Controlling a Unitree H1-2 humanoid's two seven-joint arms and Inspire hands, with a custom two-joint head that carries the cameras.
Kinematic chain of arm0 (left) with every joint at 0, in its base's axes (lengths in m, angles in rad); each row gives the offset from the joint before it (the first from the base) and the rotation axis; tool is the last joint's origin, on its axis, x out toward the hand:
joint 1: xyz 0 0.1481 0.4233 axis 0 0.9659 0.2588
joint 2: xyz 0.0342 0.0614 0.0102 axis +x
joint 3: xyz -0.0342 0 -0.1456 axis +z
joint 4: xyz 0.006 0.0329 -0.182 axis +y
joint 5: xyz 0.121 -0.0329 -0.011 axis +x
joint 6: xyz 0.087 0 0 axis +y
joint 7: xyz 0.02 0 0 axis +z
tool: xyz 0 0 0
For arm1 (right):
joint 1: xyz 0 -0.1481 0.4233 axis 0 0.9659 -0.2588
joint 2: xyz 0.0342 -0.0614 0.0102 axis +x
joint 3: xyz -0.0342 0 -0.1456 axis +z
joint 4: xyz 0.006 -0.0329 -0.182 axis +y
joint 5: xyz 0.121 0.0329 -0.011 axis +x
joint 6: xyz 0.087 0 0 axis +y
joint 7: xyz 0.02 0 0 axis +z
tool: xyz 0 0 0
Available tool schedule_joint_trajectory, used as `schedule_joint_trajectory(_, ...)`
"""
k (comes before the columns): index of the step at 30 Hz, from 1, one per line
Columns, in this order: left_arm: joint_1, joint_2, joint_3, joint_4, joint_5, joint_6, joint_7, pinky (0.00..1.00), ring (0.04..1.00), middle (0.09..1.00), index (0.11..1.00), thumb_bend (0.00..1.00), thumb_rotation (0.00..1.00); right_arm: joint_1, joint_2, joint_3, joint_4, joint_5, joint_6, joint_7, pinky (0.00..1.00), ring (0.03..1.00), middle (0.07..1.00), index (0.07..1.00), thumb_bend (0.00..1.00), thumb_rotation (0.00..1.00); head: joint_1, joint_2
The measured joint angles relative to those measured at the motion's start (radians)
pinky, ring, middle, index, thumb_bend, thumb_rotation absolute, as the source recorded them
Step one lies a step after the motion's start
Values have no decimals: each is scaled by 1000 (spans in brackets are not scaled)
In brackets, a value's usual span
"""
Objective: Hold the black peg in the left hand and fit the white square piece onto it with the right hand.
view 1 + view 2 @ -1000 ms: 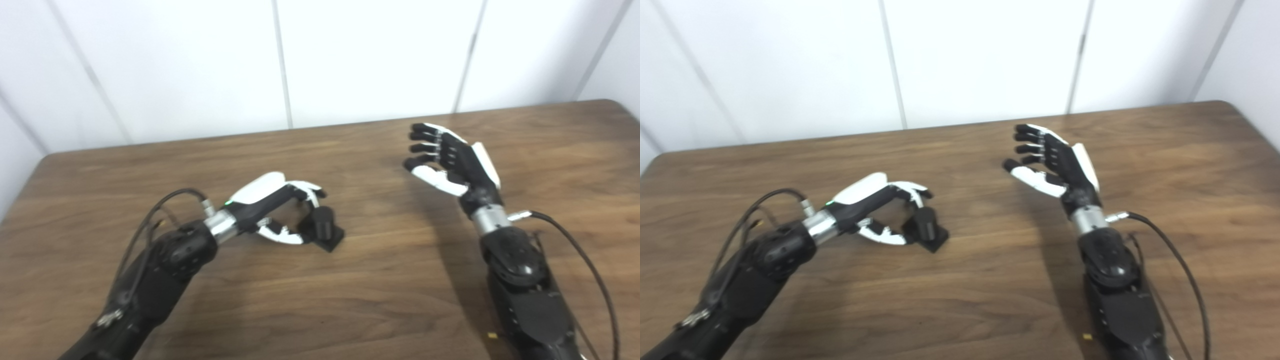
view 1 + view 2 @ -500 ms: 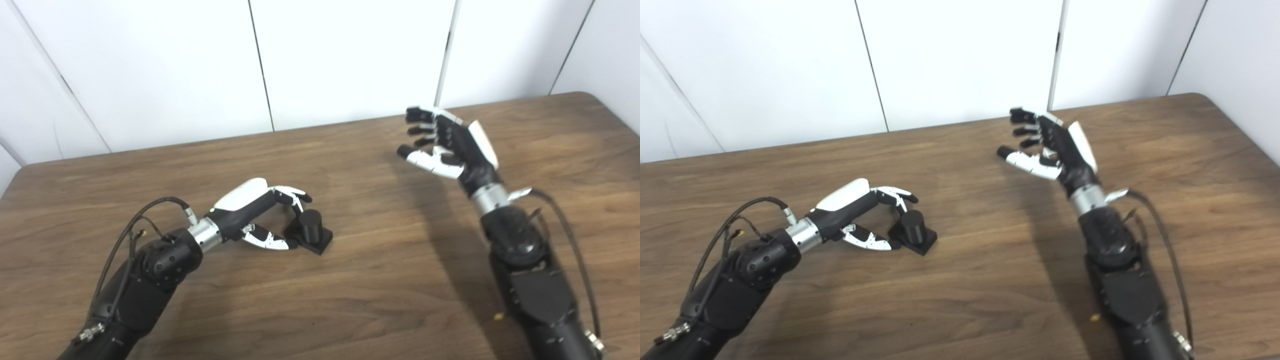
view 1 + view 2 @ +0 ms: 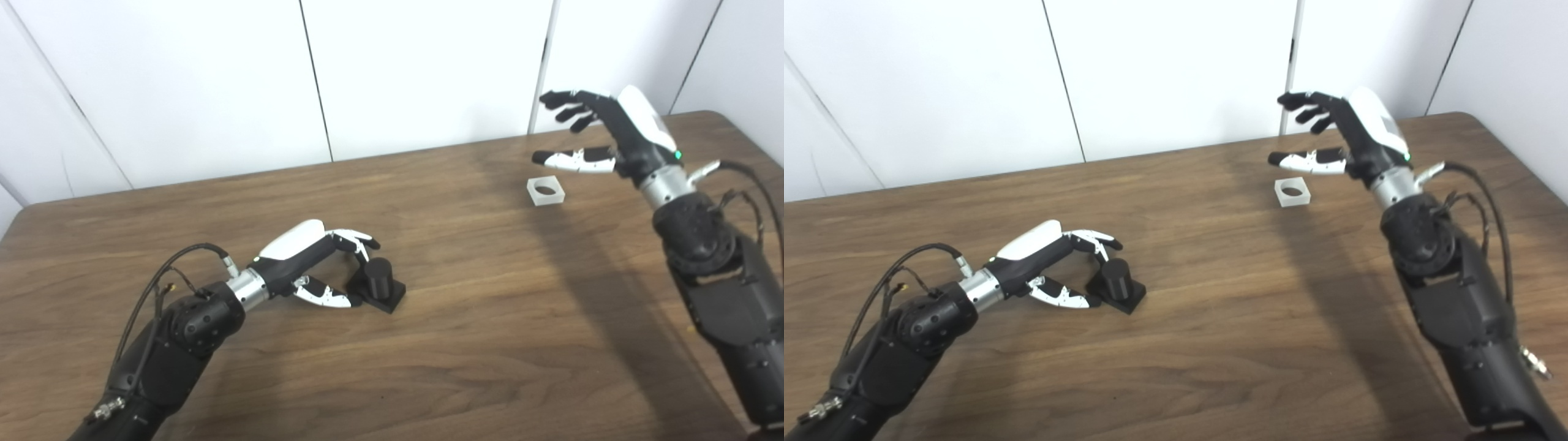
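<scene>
The black peg (image 3: 380,278), a short cylinder on a square base, stands upright on the wooden table (image 3: 478,343) left of centre. My left hand (image 3: 312,257) lies just left of it, fingers (image 3: 358,236) curved over its top and thumb low by its base, apart and not clamped. The white square piece (image 3: 545,190) with a round hole lies flat at the back right. My right hand (image 3: 603,131) hovers above it and slightly to its right, palm down, fingers (image 3: 1304,101) spread, holding nothing.
A white panelled wall (image 3: 429,67) runs right behind the table's far edge. The table's right corner (image 3: 729,116) is close to my right arm (image 3: 716,269). Cables loop from both wrists.
My right hand has swung up, back and to the right, uncovering the white square piece. The left hand stays cupped at the peg. The camera view has shifted too.
</scene>
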Motion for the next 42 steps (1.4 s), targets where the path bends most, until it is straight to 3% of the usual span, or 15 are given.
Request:
schedule_joint_trajectory(2,-1,0,-1,1,0,-1,0,757,863,833,493,521,74,-8,-20,16,8,-7,13,28,725,816,815,738,702,223,2,-2)
schedule_joint_trajectory(9,-3,5,-6,0,0,-5,1,757,866,835,493,521,73,-73,-89,79,110,-36,30,147,762,900,907,777,722,293,3,-8)
schedule_joint_trajectory(19,-3,9,-11,2,0,-9,4,748,855,829,493,522,73,-186,-118,221,255,-142,58,288,825,959,954,815,786,307,8,-8)
schedule_joint_trajectory(28,-4,9,-20,7,-1,-11,23,745,856,829,493,521,74,-249,-123,283,365,-179,71,386,885,994,980,840,839,327,20,-9)
schedule_joint_trajectory(42,-4,15,-38,10,-7,-13,44,751,858,835,493,521,74,-286,-115,317,509,-196,65,376,894,965,950,815,889,291,31,-14)
